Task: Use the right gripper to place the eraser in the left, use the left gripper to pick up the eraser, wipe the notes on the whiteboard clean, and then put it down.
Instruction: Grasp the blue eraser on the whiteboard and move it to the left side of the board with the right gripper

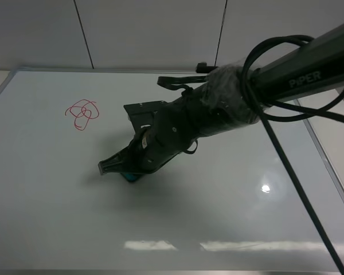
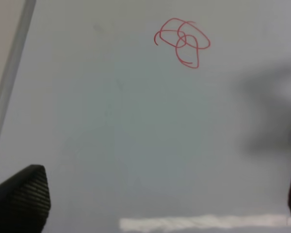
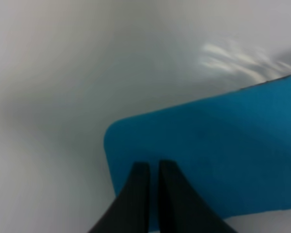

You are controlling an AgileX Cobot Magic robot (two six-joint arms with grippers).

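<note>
- The black, film-wrapped right gripper (image 1: 106, 167) has its jaws closed together, with only a sliver of gap between the tips.
- The teal-blue oblong eraser (image 1: 131, 177) is held above the glossy white whiteboard (image 1: 229, 217), in those jaws.
- The slim black left gripper (image 2: 157, 199) has its jaws spread wide above the board.
- The red looped marker notes (image 1: 83, 113) sit ahead of the left jaws, well apart from the right jaws.
</note>
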